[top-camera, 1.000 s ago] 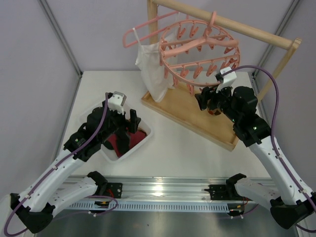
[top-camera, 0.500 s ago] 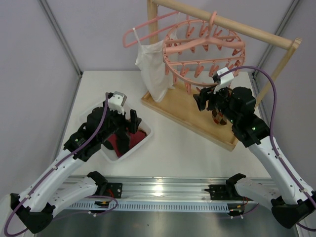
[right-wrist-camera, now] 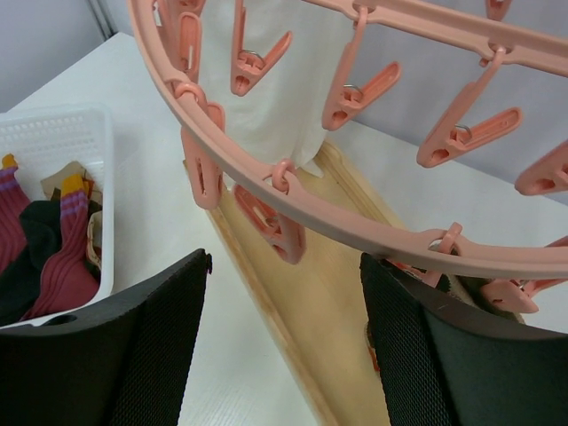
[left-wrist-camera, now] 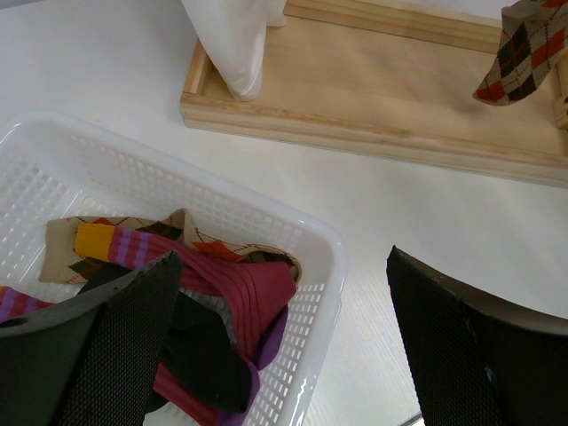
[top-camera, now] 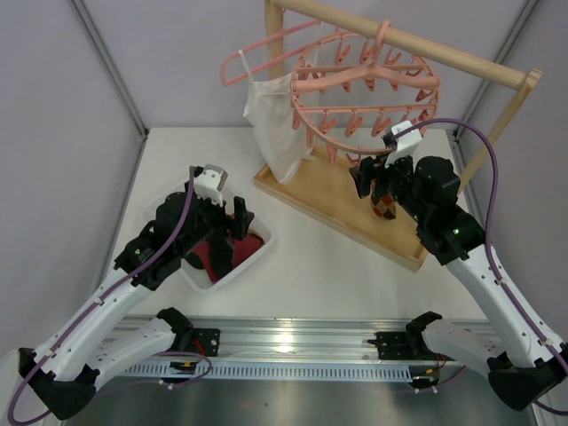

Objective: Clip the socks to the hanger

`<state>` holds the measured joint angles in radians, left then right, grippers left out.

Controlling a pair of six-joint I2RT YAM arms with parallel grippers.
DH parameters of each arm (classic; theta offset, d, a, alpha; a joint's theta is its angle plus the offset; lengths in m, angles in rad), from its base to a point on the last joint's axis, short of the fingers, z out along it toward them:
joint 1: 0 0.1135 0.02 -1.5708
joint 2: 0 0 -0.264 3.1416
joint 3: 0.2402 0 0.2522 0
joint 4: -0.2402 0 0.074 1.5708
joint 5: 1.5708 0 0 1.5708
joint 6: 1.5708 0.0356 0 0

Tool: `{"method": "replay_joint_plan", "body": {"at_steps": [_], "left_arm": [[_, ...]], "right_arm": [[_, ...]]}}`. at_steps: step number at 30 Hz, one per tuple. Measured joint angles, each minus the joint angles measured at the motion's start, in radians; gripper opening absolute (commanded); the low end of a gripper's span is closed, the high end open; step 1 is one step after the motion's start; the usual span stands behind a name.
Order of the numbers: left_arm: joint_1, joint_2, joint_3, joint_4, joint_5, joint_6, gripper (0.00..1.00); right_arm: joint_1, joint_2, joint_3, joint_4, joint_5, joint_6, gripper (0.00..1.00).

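Observation:
The round pink hanger point(top-camera: 366, 78) hangs by its hook from the wooden bar; its ring and clips fill the right wrist view point(right-wrist-camera: 355, 211). A tan argyle sock point(top-camera: 384, 206) hangs below its near rim and also shows in the left wrist view point(left-wrist-camera: 524, 49). My right gripper point(top-camera: 366, 177) is open and empty just under the rim point(right-wrist-camera: 286, 257), with a clip point(right-wrist-camera: 275, 232) above the gap. My left gripper point(top-camera: 224, 232) is open and empty point(left-wrist-camera: 284, 259) over the white basket point(top-camera: 266, 236). The basket holds maroon, purple, black and argyle socks point(left-wrist-camera: 232, 291).
A wooden rack with a flat base board point(top-camera: 328, 200) stands at the back right. A white camisole point(top-camera: 273, 124) hangs on a thin pink coat hanger point(top-camera: 257, 49) at the rack's left end. Grey walls close in on both sides.
The round hanger has swung and its ring has tilted back, the near rim higher than before. My right gripper has shifted slightly under it. The left arm has not moved.

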<state>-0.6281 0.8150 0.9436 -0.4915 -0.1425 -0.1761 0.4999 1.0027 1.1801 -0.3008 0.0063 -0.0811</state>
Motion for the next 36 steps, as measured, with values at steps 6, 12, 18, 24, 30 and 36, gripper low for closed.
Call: {"method": "replay_joint_plan", "body": {"at_steps": [6, 12, 18, 24, 30, 36], "left_arm": [[0.001, 0.000, 0.000, 0.000, 0.007, 0.000, 1.00], [0.001, 0.000, 0.000, 0.000, 0.014, -0.003, 1.00], [0.002, 0.000, 0.000, 0.000, 0.013, -0.006, 1.00], [0.003, 0.000, 0.000, 0.000, 0.014, -0.007, 1.00], [0.003, 0.001, 0.000, 0.000, 0.014, -0.007, 0.99], [0.003, 0.001, 0.000, 0.000, 0.014, -0.007, 1.00]], "right_arm": [[-0.007, -0.008, 0.000, -0.007, 0.020, 0.000, 0.74], [-0.008, -0.042, 0.000, -0.030, 0.016, 0.002, 0.74], [0.010, -0.074, 0.014, -0.058, -0.004, 0.013, 0.73], [0.016, -0.070, 0.025, -0.086, -0.014, 0.013, 0.73], [0.016, -0.065, 0.025, -0.087, -0.003, 0.010, 0.73], [0.016, -0.053, 0.025, -0.068, 0.010, 0.006, 0.73]]}}
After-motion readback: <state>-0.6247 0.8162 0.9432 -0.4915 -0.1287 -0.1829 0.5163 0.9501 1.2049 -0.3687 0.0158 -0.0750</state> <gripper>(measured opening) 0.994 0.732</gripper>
